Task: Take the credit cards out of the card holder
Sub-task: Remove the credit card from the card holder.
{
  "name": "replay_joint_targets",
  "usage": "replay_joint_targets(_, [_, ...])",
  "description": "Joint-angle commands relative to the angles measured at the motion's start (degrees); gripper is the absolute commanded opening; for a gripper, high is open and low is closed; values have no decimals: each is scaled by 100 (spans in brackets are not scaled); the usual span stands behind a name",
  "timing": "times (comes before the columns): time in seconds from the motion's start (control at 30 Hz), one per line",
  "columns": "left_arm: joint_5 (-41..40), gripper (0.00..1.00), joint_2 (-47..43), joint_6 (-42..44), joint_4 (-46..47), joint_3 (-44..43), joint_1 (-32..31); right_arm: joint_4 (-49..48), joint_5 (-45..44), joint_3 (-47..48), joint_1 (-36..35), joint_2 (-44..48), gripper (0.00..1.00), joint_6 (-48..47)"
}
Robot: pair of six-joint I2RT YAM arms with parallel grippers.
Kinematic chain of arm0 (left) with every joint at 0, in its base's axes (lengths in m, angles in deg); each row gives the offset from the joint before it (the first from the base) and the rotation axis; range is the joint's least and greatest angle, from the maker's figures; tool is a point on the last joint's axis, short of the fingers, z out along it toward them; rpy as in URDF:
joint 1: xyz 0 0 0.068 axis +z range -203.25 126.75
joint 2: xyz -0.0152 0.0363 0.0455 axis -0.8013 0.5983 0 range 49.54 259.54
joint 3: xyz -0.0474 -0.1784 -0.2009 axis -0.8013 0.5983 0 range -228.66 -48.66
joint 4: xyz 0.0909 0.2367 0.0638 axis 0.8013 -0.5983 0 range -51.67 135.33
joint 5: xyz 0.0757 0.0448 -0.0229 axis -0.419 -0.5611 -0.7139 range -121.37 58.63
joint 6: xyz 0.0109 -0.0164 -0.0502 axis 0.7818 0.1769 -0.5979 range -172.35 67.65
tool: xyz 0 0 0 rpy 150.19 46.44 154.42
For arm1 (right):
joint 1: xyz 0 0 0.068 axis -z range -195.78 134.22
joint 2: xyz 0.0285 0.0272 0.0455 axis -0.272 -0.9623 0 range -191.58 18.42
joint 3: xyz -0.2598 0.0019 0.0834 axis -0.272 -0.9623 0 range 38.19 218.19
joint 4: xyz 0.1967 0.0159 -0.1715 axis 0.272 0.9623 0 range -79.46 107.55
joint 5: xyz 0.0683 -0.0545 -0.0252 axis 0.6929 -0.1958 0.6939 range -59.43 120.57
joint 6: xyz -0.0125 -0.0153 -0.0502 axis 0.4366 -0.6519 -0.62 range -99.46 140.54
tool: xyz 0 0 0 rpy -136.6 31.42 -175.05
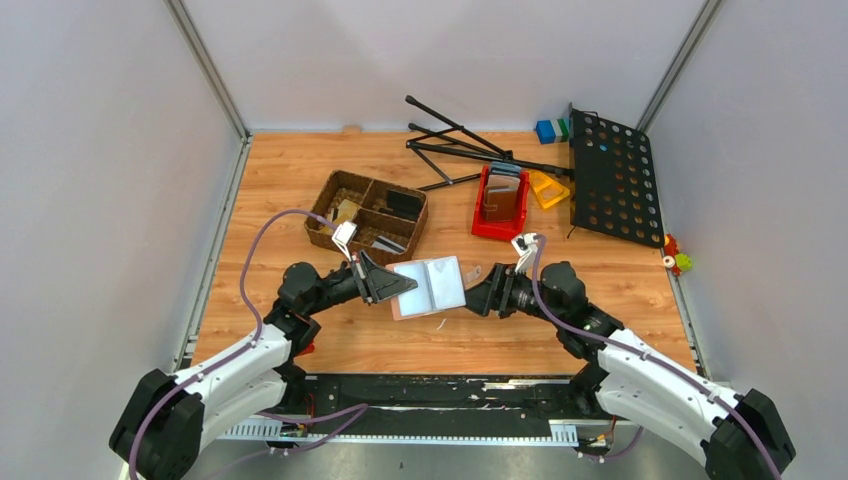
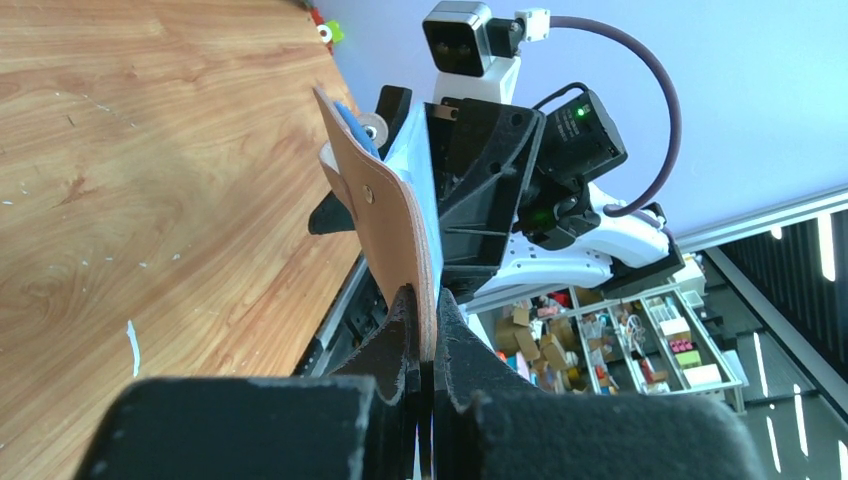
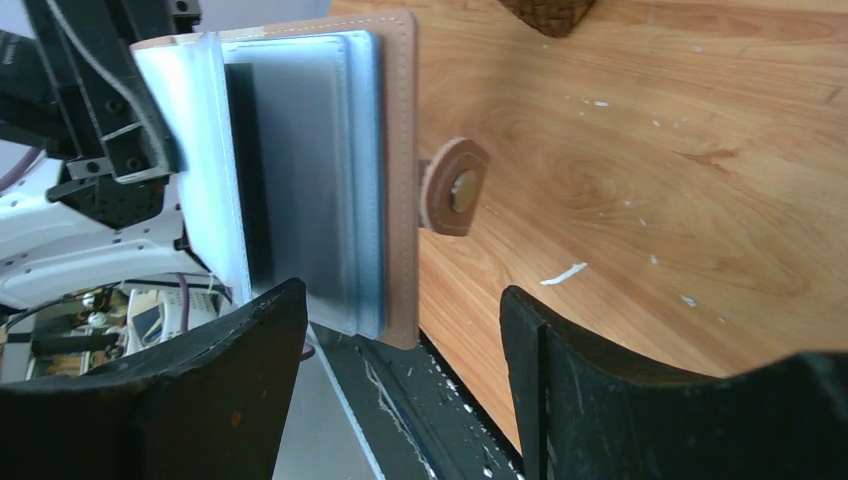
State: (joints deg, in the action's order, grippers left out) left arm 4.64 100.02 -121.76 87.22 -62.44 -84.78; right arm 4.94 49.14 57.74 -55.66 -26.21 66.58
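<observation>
As left gripper (image 2: 424, 335) pinches it, card holder (image 1: 432, 285) open, tan outside, grey inside

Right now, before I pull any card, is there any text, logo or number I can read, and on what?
None readable.
On the card holder: sleeves and leather edge show no print, though the sleeves are blurred.
In the storage bins behind, left wrist view: anything printed is too small to read.

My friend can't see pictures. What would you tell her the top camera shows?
A robot's left gripper pinches an open card holder over a wooden table, and the right gripper sits at its other edge. Behind are a wicker basket and a red bin.
</observation>
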Motion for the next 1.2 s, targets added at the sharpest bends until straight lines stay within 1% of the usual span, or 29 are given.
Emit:
replay_joint_targets(0.0, [99,0,25,-51,399,-143,-35,-772,541,80,18,-79,71,74])
replay_joint_targets(0.13, [78,0,58,-31,399,-125,-52,-948,721,104,23,-176,72,120])
replay_joint_targets(0.23, [60,0,131,-36,454,-130,-116,-1295,883,77,22,-344,76,231])
replay_joint_targets(0.33, [29,0,231,-81,602,-134,-204,-1437,1042,163,6,-593,80,290])
replay_joint_targets(0.47, [-85,0,334,-50,666,-136,-303,-1338,1143,397,-82,-851,85,259])
replay_joint_targets(0.67, [-283,0,414,69,587,-151,-421,-1340,1065,486,-273,-954,87,264])
replay_joint_targets(0.8, [-493,0,445,412,11,-261,-539,-653,732,885,-518,-934,91,-27])
replay_joint_targets(0.83, [-515,0,441,437,-7,-272,-574,-416,655,974,-567,-928,91,-123])
replay_joint_targets(0.9, [-520,0,436,420,39,-270,-602,-271,555,1017,-595,-881,86,-197])
replay_joint_targets(1.0, [-552,0,385,419,47,-236,-605,-266,415,937,-600,-722,76,-199])
replay_joint_targets(1.17, [-603,0,363,421,55,-138,-601,-261,288,808,-599,-470,67,-149])
